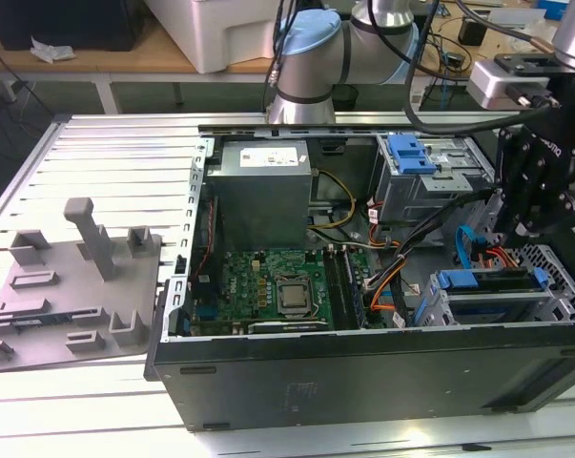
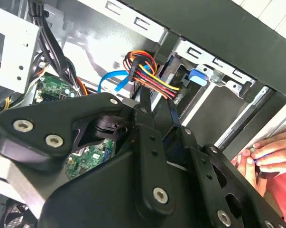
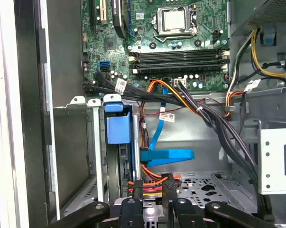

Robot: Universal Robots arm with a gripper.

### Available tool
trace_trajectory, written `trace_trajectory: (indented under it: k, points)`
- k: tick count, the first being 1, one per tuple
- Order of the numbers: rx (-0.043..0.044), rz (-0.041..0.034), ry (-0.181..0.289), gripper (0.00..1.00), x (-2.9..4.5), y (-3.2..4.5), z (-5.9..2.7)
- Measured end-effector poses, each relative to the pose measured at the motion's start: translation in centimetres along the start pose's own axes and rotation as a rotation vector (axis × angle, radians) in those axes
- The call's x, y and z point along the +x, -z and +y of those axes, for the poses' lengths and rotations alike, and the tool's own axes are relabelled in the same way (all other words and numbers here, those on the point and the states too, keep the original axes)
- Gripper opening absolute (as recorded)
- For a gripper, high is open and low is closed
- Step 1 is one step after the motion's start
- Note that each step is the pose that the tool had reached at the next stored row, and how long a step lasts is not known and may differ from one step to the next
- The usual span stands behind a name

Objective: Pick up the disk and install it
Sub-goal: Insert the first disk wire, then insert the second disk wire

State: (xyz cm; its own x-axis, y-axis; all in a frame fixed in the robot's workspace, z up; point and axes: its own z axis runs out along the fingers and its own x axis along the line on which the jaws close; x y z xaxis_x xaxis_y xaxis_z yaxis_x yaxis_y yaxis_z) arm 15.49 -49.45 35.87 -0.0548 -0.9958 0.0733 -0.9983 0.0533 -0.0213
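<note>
One disk (image 1: 487, 282) in drive cage (image 1: 562, 298), just beside tool (image 1: 506, 239)

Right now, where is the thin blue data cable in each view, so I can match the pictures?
Exterior view: the blue data cable hangs at the exterior view's right, above the lower drive cage.
Second wrist view: the cable loops beside the red-yellow wire bundle.
First wrist view: it runs from the motherboard edge, beside black cables.
Shared landmark: the green motherboard.

Slatted table (image 1: 96, 153): computer case (image 1: 363, 382), grey fixture (image 1: 68, 286)
</note>
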Motion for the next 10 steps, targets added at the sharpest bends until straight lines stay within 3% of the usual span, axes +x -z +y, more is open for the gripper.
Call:
trace_trajectory:
  k: [10]
  points:
    - [0.0005, 0.0009, 0.000, 0.30, -0.01, 0.00, 0.02]
